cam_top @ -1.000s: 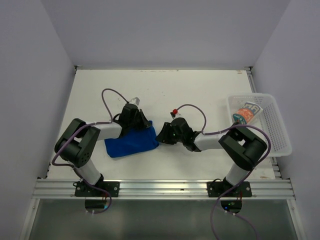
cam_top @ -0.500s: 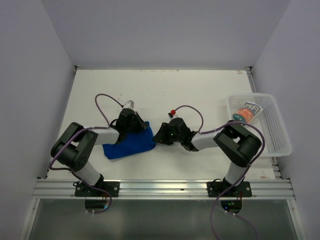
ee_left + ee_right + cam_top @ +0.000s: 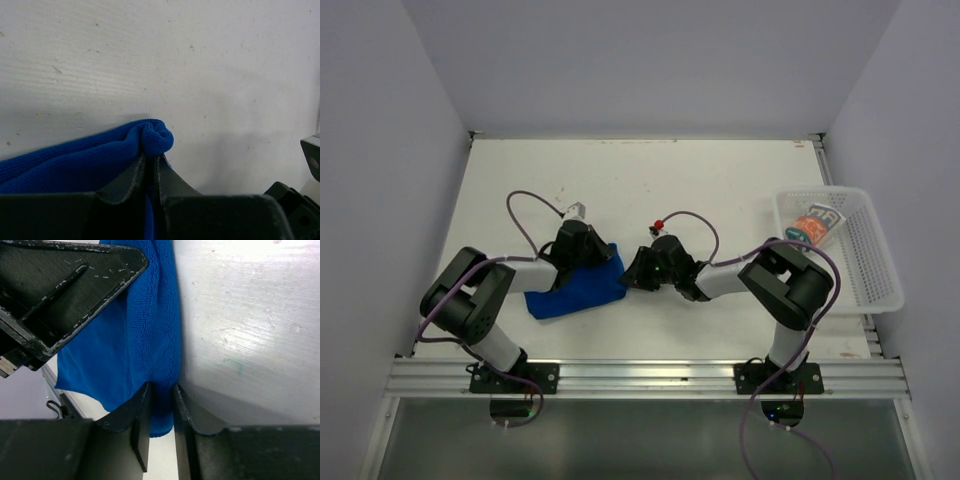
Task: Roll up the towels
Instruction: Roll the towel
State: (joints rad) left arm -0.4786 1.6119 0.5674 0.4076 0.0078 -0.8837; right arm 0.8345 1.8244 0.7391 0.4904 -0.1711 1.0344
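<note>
The plain blue towel lies partly rolled on the white table between the two arms. My left gripper is shut on the rolled edge at the towel's far right corner; in the left wrist view the fingertips pinch the blue towel just under its curled end. My right gripper grips the near right end of the same rolled edge. In the right wrist view the blue towel fills the gap between my gripper's jaws. The patterned towel lies rolled in the basket.
The white mesh basket stands at the right table edge. The left gripper's black body sits close above the towel in the right wrist view. Grey walls enclose the table on three sides.
My right gripper has moved left onto the towel's right edge and narrowed its jaws around it. The left gripper and towel have shifted slightly left.
</note>
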